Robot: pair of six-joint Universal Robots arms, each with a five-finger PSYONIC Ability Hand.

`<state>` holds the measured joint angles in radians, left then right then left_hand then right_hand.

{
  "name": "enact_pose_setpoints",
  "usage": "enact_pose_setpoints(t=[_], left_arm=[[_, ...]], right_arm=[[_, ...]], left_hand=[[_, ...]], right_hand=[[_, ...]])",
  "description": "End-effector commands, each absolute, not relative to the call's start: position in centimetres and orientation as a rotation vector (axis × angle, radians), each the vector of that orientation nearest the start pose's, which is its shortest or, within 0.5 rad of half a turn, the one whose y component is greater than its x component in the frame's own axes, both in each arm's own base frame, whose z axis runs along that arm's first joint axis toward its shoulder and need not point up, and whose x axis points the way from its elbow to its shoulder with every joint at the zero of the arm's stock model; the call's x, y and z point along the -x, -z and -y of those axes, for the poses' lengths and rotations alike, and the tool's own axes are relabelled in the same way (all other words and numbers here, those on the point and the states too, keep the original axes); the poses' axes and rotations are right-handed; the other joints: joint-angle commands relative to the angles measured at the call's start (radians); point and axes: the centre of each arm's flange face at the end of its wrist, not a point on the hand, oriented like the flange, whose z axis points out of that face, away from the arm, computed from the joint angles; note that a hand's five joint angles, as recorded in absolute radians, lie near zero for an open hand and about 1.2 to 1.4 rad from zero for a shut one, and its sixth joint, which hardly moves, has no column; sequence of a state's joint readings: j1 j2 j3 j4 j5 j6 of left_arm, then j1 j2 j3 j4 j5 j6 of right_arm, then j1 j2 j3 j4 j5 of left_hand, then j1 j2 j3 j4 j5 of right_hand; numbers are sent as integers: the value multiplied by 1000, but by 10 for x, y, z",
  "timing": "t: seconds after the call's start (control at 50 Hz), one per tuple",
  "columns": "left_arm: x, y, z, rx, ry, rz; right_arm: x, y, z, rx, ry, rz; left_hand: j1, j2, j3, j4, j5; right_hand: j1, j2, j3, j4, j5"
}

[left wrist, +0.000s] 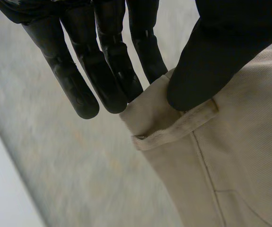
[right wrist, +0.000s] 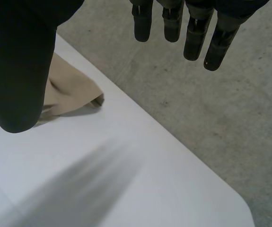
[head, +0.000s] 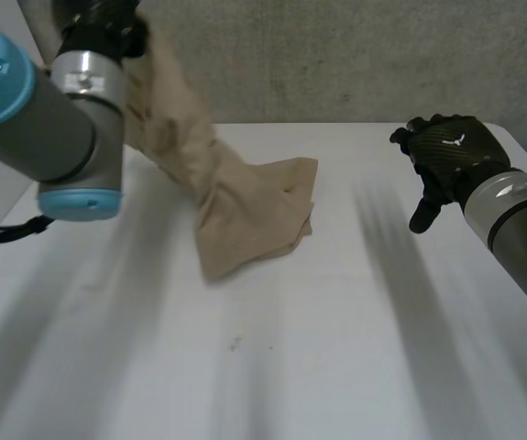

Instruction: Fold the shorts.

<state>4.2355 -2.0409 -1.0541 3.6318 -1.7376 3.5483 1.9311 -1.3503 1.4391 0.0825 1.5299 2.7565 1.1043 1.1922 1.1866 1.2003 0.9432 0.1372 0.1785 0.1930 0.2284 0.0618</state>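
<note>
One beige pair of shorts hangs from the left hand, waistband pinched between thumb and fingers, lower end resting on the table. The right hand hovers well apart, fingers loose, its small white mark unreadable.

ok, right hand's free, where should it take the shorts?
Probably the loose corner of the shorts on the table, nearest the right hand; come low from that side. The left hand pinches the waistband high, so the rest drapes and that corner lies exposed.
</note>
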Motion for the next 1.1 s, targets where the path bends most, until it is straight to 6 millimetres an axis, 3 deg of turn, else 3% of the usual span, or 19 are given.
enact_pose_setpoints(t=[0.02,0.08,0.1,0.16,0.24,0.28,0.3,0.32,0.34,0.38,0.5,0.64,0.76,0.86,0.92,1.0,1.1], left_arm=[[401,-317,274,-873,2894,-1515],[425,-286,251,-1065,2874,-1587],[433,-260,239,-1187,2818,-1659],[439,-217,216,-1419,2693,-1807],[441,-195,194,-1640,2649,-1919],[441,-195,192,-1671,2657,-1935],[441,-197,192,-1676,2661,-1935],[439,-199,193,-1661,2666,-1937],[438,-202,194,-1643,2672,-1933],[435,-213,199,-1585,2698,-1913],[399,-249,239,-1221,2708,-1902],[360,-268,237,-1033,2626,-1976],[337,-262,223,-981,2554,-2111],[317,-245,209,-838,2418,-2303],[310,-235,204,-759,2344,-2392],[298,-217,196,-591,2202,-2579],[293,-202,187,-503,2063,-2748]], right_arm=[[-242,-290,269,873,2087,-2166],[-237,-300,272,835,2137,-2148],[-234,-303,274,821,2155,-2148],[-221,-307,285,764,2208,-2169],[-214,-310,291,737,2233,-2173],[-214,-310,291,744,2230,-2171],[-214,-310,291,746,2229,-2168],[-214,-310,291,751,2228,-2170],[-214,-310,291,752,2228,-2169],[-214,-309,291,754,2223,-2170],[-219,-307,288,793,2200,-2157],[-228,-298,281,938,2098,-2094],[-239,-272,274,1252,1998,-1995],[-246,-235,267,1582,1888,-1898],[-250,-211,271,1693,1828,-1865],[-252,-184,279,1755,1789,-1853],[-256,-167,286,1772,1800,-1823]], left_hand=[[292,204,210,196,279],[292,204,210,196,279],[292,204,210,196,279],[292,204,210,196,279],[292,204,210,196,279],[292,204,210,196,279],[95,7,12,-1,81],[-335,-422,-417,-431,-348],[-438,-526,-520,-534,-451],[-439,-527,-521,-535,-452],[-459,-547,-542,-555,-473],[-512,-600,-594,-608,-525],[-506,-594,-589,-602,-520],[-500,-588,-583,-596,-514],[-500,-588,-583,-596,-514],[-492,-579,-574,-588,-505],[-480,-568,-562,-576,-493]], right_hand=[[37,-4,-18,-54,-62],[37,-4,-18,-54,-62],[37,-4,-18,-54,-62],[37,-4,-18,-54,-62],[37,-4,-18,-54,-62],[37,-4,-18,-54,-62],[37,-4,-18,-54,-62],[37,-4,-18,-54,-62],[37,-4,-18,-54,-62],[37,-4,-18,-54,-62],[37,-4,-18,-54,-62],[37,-4,-18,-54,-62],[37,-4,-18,-54,-62],[37,-4,-18,-54,-62],[37,-4,-18,-54,-62],[45,3,-11,-47,-55],[121,80,65,30,22]])
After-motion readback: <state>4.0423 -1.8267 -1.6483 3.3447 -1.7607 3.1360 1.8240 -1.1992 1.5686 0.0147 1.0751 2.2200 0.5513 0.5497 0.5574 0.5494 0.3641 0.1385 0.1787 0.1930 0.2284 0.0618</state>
